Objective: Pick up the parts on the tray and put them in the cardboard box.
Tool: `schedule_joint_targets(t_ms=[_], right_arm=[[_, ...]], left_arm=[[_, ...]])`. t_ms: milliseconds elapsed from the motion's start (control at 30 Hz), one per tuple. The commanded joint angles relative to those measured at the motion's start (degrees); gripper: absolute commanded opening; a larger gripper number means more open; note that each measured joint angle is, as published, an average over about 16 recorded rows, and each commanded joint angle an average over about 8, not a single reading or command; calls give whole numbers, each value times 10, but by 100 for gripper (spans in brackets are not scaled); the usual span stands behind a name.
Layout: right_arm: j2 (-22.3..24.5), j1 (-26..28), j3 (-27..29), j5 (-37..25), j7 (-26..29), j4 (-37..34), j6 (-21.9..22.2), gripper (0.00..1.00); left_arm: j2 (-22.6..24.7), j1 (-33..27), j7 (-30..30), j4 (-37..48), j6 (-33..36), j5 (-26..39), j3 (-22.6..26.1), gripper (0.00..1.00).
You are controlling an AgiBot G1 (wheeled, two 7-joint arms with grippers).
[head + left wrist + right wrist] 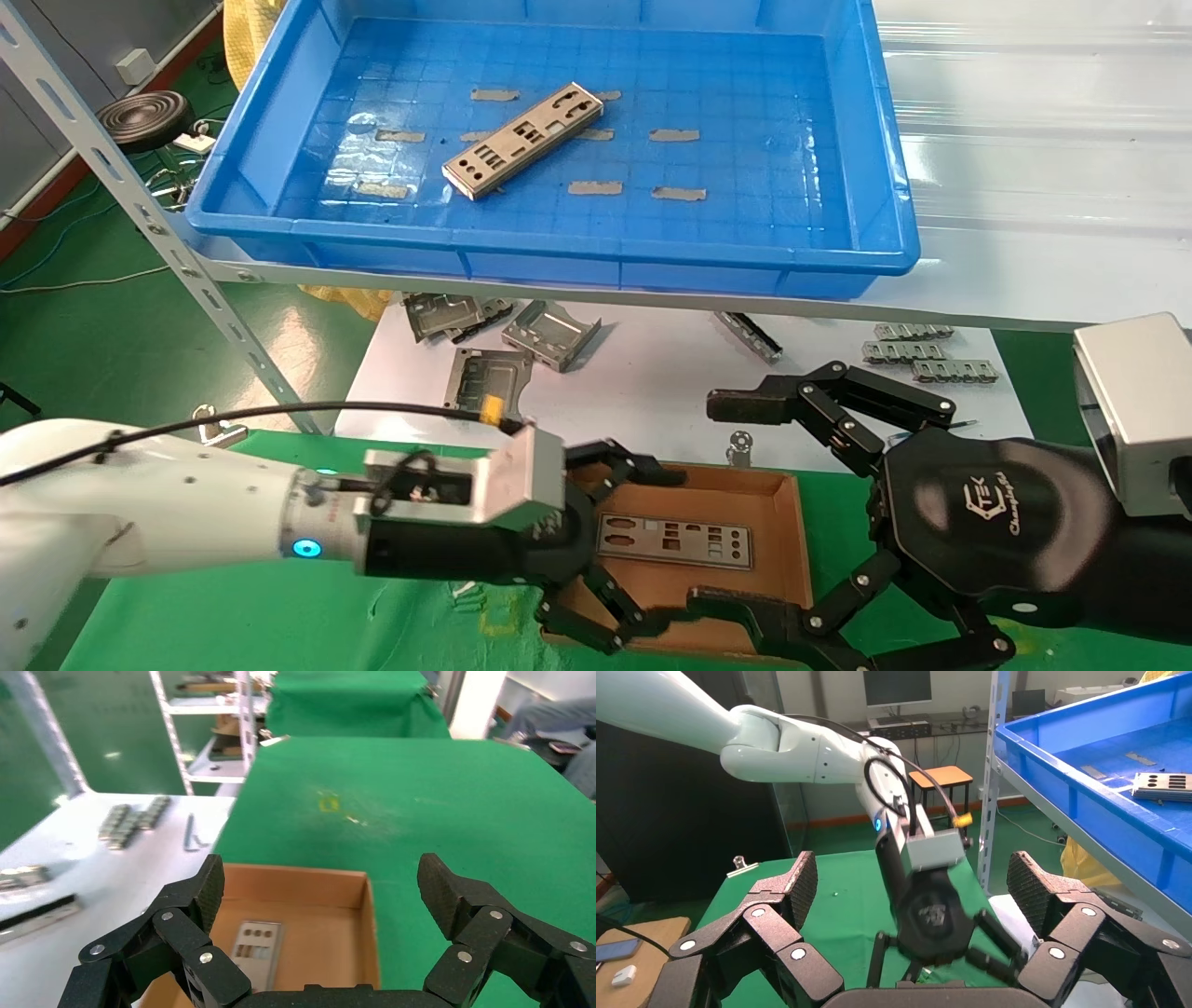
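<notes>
One silver-grey punched plate (521,140) lies aslant on the floor of the blue tray (875,168) on the upper shelf; it also shows in the right wrist view (1164,785). Another plate (674,541) lies flat in the brown cardboard box (790,540) on the green table, also seen in the left wrist view (256,952). My left gripper (643,550) hangs open and empty just over the box's near left part. My right gripper (726,503) is open and empty at the box's right side.
Small grey tape strips (674,135) dot the tray floor. Folded grey brackets (549,334) and small metal parts (908,350) lie on the white sheet under the shelf. A slanted metal shelf post (140,210) stands at left.
</notes>
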Motion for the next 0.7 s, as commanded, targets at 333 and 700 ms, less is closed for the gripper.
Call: schedule_joint_targets(t_ms=[333,700], right_arm=[[0,0,0,0,0,0,0,100],[0,0,0,0,0,0,0,100]], left_arm=[[-67,35,-61,-82,9,-37,-47,100],[-134,69,-122,-165,18,-74,-95,100]])
